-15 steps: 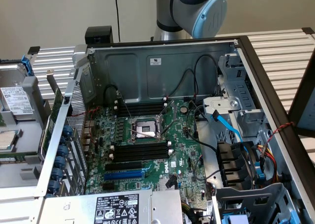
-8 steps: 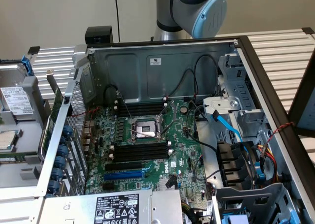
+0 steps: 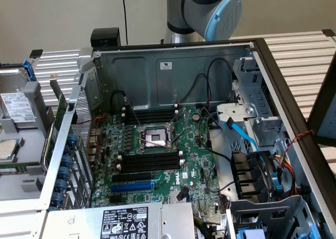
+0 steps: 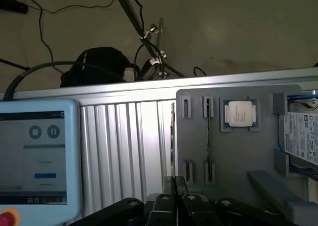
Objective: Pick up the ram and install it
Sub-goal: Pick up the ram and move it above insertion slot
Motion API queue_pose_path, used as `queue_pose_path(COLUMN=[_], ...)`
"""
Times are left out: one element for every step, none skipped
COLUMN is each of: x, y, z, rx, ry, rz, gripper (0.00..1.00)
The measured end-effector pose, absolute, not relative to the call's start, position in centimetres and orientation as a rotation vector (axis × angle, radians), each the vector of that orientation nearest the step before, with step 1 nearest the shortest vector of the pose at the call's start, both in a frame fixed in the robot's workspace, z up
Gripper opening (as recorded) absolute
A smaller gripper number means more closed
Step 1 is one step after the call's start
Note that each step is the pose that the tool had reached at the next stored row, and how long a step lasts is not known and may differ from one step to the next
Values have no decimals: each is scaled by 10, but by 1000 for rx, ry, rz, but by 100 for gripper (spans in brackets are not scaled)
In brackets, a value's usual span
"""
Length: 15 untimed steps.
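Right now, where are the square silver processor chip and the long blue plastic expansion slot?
Square silver processor chip (image 4: pixel 240 113): wrist view, centre of its metal lid.
Long blue plastic expansion slot (image 3: pixel 134 186): exterior view, middle of its length.

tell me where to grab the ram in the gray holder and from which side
Take the ram at its middle, between the end clips of the holder, coming from above: it stands on edge, so both flat faces are free there.

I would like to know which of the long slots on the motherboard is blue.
The blue expansion slot, lying between the lower bank of black memory slots and the power supply's label; every other long slot is black.
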State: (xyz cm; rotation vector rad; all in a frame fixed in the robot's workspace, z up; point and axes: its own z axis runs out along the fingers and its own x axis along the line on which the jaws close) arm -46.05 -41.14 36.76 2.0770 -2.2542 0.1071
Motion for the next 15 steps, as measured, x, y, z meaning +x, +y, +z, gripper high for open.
queue_pose_path(x=[-461, -461, -461, -461, -460, -461, -461, -461, -461, -461, -461, -461, -460, -460, -460], y=[-411, -411, -411, -411, -411, -411, -411, -411, -411, -411, -411, -411, -411, -411, -411], z=[368, 369, 370, 371, 372, 372, 373, 374, 374, 375, 375, 375, 375, 375, 375], rx=[2077, 2077, 2077, 2077, 2077, 2077, 2077, 2077, 2077, 2077, 2077, 2077, 2077, 2077, 2077], ry=[-2254, -2254, -2254, -2254, -2254, -2254, -2254, -2254, -2254, -2254, -2254, -2254, -2254, -2254, -2254], rz=[107, 107, 107, 107, 107, 107, 107, 107, 107, 107, 107, 107, 107, 107, 107], gripper=[12, 12, 12, 12, 12, 12, 12, 12, 12, 12, 12, 12, 12, 12, 12])
